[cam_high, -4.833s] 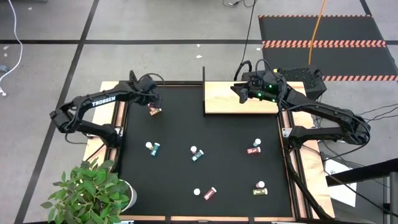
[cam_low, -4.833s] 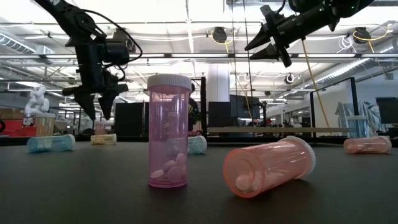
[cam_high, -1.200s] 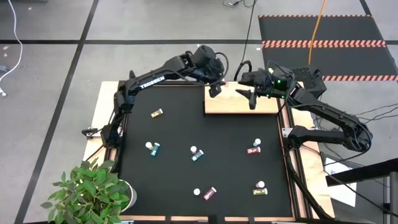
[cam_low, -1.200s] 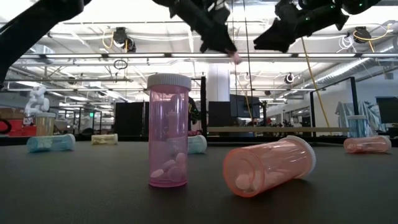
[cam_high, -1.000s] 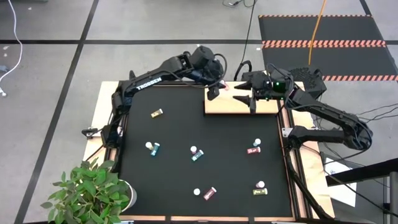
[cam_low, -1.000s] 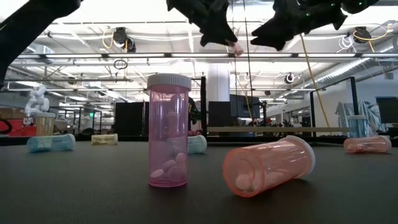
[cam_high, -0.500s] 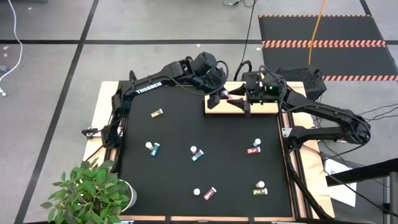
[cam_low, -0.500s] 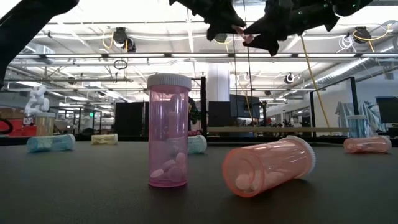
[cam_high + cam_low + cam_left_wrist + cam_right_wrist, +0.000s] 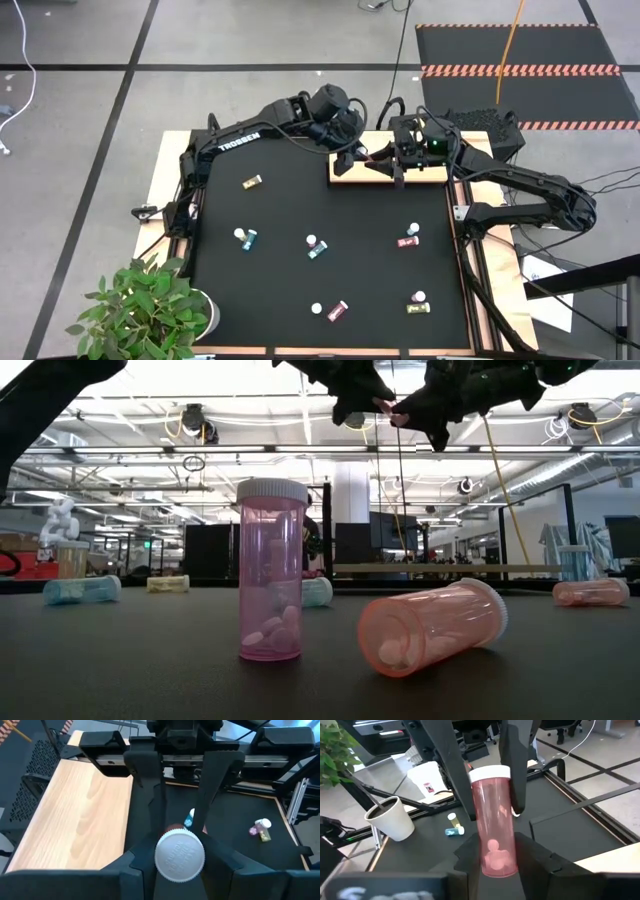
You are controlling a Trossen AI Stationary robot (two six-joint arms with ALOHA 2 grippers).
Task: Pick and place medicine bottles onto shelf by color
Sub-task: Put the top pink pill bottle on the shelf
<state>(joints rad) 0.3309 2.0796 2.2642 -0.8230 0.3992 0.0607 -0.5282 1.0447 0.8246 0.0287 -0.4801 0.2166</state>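
A pink medicine bottle (image 9: pixel 366 153) with a white cap hangs in the air over the left end of the light wooden shelf (image 9: pixel 422 176), between my two grippers. My left gripper (image 9: pixel 355 152) reaches in from the table's left and is shut on it. My right gripper (image 9: pixel 379 160) reaches in from the right and is shut on its other end. In the low view both grippers and the bottle (image 9: pixel 398 418) are high above the mat. Several other bottles lie on the black mat (image 9: pixel 280 215). My left gripper pinches the bottle's white cap (image 9: pixel 165 860) between its two fingers. The fingers come roughly level from the table's left and lie along the bottle. The bottle is lifted clear above the shelf. My right gripper pinches the bottle's pink body at its bottom end (image 9: pixel 492 860) between its two fingers. The fingers come roughly level from the table's right and lie along the bottle, whose capped end (image 9: pixel 490 772) points away toward the left gripper.
On the mat lie a yellow bottle (image 9: pixel 251 182), two teal ones (image 9: pixel 245 238) (image 9: pixel 315 246), a red one (image 9: pixel 408 238), a yellow-green one (image 9: pixel 418 304) and a pink one (image 9: pixel 337 311). A pink bottle (image 9: pixel 271 570) stands upright near the front edge. A potted plant (image 9: pixel 150 305) is at the near left.
My right gripper has gone toward the table's left, up to my left gripper, and its fingers now stand on the pink bottle's body. My left gripper has carried the bottle toward the right, over the shelf's left end.
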